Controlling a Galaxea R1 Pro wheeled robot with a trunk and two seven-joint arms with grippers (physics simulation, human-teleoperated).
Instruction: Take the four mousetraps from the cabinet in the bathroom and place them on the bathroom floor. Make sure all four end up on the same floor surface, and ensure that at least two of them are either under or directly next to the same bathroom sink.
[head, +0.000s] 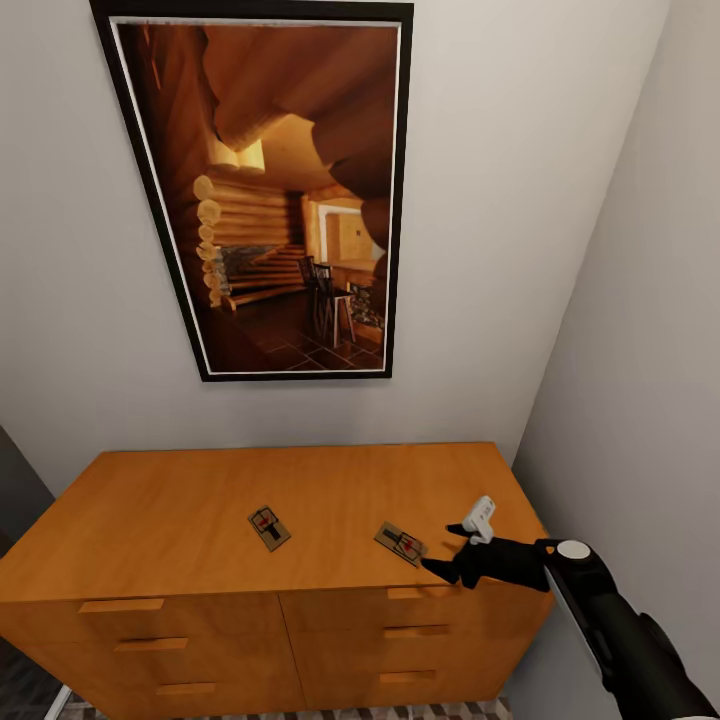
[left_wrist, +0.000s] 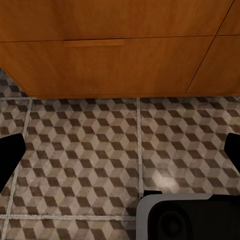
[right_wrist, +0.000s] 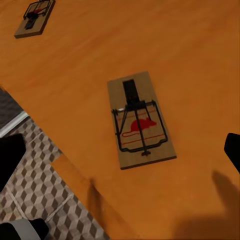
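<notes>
Two mousetraps lie flat on the top of the cabinet (head: 180, 520), one near the middle (head: 269, 527) and one toward the right front (head: 401, 543). My right gripper (head: 441, 548) hovers open just right of the right-hand mousetrap (right_wrist: 140, 120), whose board lies between the fingers' lines without touching them. The other mousetrap (right_wrist: 35, 19) rests farther off. My left gripper (left_wrist: 120, 152) hangs open over the bathroom floor (left_wrist: 90, 150), facing the cabinet's drawer fronts (left_wrist: 100, 60), with nothing between its fingers.
A large framed picture (head: 280, 190) hangs on the wall above the cabinet. A side wall (head: 640, 400) stands close to the cabinet's right end. My own grey and black base (left_wrist: 190, 217) sits on the floor in front of the drawers.
</notes>
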